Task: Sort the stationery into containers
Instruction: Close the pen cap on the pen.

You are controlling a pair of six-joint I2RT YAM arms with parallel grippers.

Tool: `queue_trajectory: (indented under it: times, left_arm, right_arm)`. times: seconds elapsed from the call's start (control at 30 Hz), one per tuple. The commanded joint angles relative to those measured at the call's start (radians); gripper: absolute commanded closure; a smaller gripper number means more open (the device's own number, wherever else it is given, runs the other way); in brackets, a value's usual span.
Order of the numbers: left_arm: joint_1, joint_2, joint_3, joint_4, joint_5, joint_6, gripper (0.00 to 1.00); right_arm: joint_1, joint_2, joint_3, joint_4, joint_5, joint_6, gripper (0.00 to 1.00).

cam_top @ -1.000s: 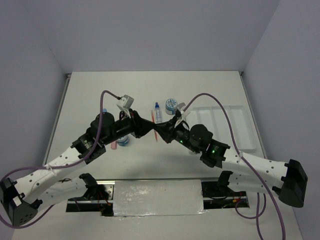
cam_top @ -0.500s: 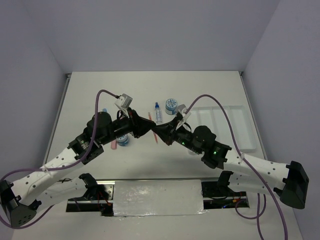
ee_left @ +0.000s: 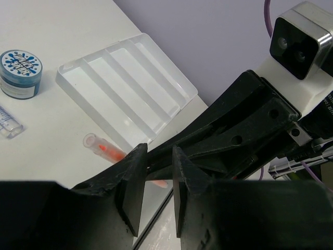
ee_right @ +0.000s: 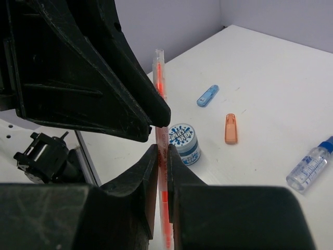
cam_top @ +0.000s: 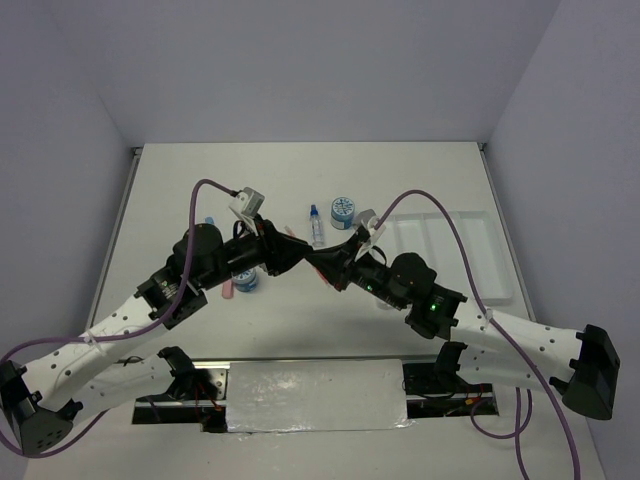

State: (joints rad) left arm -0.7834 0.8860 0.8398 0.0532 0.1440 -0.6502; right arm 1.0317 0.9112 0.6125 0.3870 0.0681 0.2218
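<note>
The thin orange pen [ee_right: 159, 99] stands between my right gripper's [ee_right: 162, 151] jaws, which are shut on it. It is held above the table centre [cam_top: 321, 280]. My left gripper [ee_left: 159, 153] faces the right one tip to tip. Its jaws are apart, wider than the pen [ee_left: 104, 151], which passes behind them. The white divided tray [cam_top: 470, 250] lies at the right and also shows in the left wrist view [ee_left: 125, 78]. One blue-white jar [cam_top: 343, 211] and the clear bottle [cam_top: 315, 224] sit behind the grippers. A second jar [cam_top: 246, 280] lies under the left arm.
A blue capsule [ee_right: 207, 96] and an orange capsule [ee_right: 230, 128] lie on the table to the left, near the second jar [ee_right: 183, 143]. The table's near edge and a metal strip [cam_top: 315, 395] run below the grippers.
My left arm has drawn back slightly to the left and my right arm has shifted a little. The two grippers still meet at the pen.
</note>
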Motion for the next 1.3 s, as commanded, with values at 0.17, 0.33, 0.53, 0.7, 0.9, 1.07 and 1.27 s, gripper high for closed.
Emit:
queue_trajectory:
  times: [0.17, 0.33, 0.53, 0.7, 0.9, 1.07, 1.27]
  left_arm:
    - [0.004, -0.015, 0.039, 0.034, 0.002, 0.029, 0.6]
    - [0.004, 0.002, 0.113, 0.017, -0.004, 0.04, 0.54]
    - [0.004, 0.033, 0.237, -0.006, 0.025, 0.041, 0.43]
    - [0.004, -0.007, 0.21, -0.059, -0.027, 0.004, 0.42]
    - [0.004, -0.13, 0.082, -0.139, -0.139, -0.037, 0.41]
    - [0.004, -0.136, 0.032, -0.063, -0.045, -0.016, 0.41]
    - [0.004, -0.095, 0.021, 0.033, 0.005, 0.0, 0.41]
  right_arm:
    - [0.011, 0.015, 0.0, 0.064, 0.035, -0.002, 1.0]
    - [0.011, 0.035, -0.007, 0.072, 0.039, 0.002, 1.0]
    - [0.011, 0.048, -0.014, 0.078, 0.071, 0.01, 1.0]
    - [0.011, 0.012, -0.023, 0.07, 0.153, 0.019, 1.0]
    - [0.011, -0.046, -0.022, 0.055, 0.171, 0.03, 1.0]
    - [0.011, -0.063, -0.011, 0.056, 0.131, 0.044, 1.0]
    - [0.011, -0.067, -0.014, 0.072, 0.052, 0.054, 1.0]
